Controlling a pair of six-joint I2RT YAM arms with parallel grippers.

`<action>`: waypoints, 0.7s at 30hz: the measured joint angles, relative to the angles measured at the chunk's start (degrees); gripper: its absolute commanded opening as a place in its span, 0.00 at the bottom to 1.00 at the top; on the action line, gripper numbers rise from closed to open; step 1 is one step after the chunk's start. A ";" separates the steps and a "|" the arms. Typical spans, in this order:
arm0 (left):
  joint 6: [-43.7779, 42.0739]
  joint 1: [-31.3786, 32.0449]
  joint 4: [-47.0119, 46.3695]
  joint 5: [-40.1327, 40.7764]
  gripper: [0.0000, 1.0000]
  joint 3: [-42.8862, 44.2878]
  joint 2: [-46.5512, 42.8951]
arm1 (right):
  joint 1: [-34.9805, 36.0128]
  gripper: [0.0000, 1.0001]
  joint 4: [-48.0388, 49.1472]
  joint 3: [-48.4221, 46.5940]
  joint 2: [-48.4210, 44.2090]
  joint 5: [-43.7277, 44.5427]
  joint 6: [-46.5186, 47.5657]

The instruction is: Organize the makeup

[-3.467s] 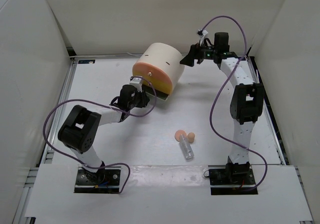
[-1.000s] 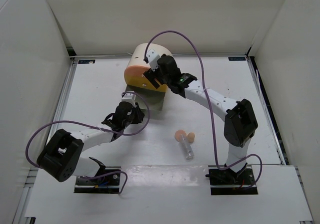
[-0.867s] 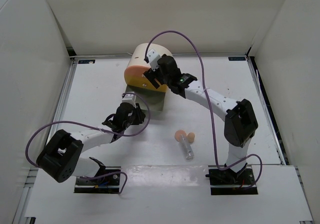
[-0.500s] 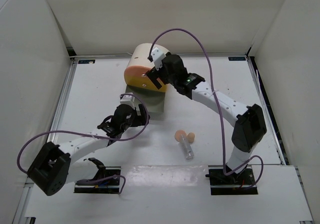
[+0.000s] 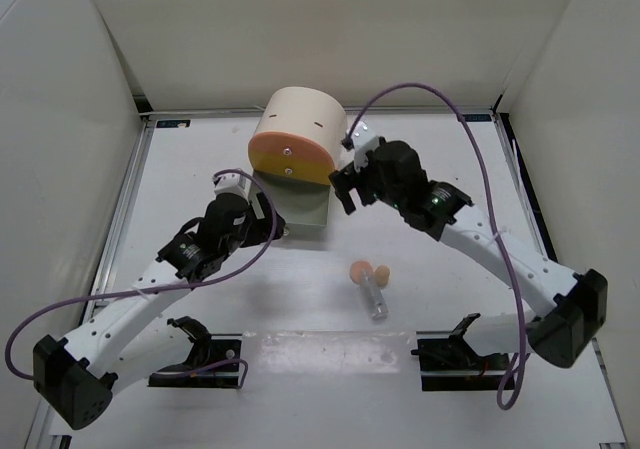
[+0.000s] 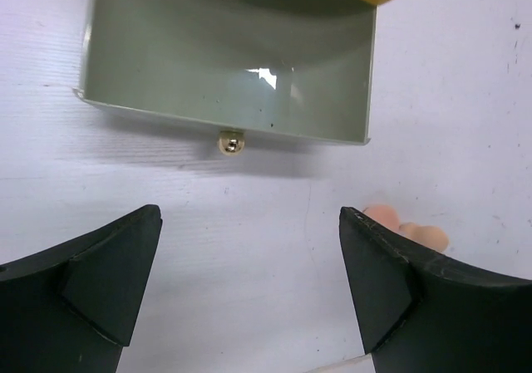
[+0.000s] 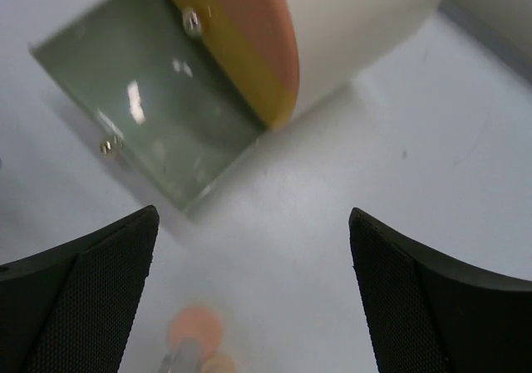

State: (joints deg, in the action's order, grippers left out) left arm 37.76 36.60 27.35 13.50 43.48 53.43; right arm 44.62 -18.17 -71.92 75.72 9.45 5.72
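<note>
L gripper (image 6: 249, 286) is seen spread wide, nothing grasped. R gripper (image 7: 249, 298) is likewise released, fingers apart & empty. Grey-green drawer (image 6: 224, 49) is found straight ahead of L gripper, drawn out from the cream cyl. box (image 5: 300, 129). Its brass knob (image 6: 230, 144) faces the gap betw. the fingers, untouched. Peach sponges (image 6: 407, 230) are seen just past L gripper's right finger. From R gripper, drawer lies ahead-left; sponges show blurred, low betw. its fingers. Clear tube (image 5: 374, 297) is laid just beside sponges, well apart from both grippers.
</note>
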 measured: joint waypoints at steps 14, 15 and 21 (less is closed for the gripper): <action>-0.66 0.00 5.77 3.82 0.98 8.41 2.34 | 0.13 0.69 -14.32 29.11 -12.92 0.85 -22.73; -0.66 0.02 5.60 3.41 0.98 8.35 2.34 | 0.13 0.66 -14.29 29.86 -13.73 0.63 -23.58; -0.42 0.00 5.35 1.55 0.98 5.75 1.86 | 0.13 0.56 -11.23 32.26 -14.12 0.20 -26.58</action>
State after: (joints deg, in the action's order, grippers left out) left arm 37.34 36.60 32.71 15.05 49.23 55.29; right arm 44.75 -29.41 -39.66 61.60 9.65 -20.86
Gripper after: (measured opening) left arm 0.984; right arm 0.566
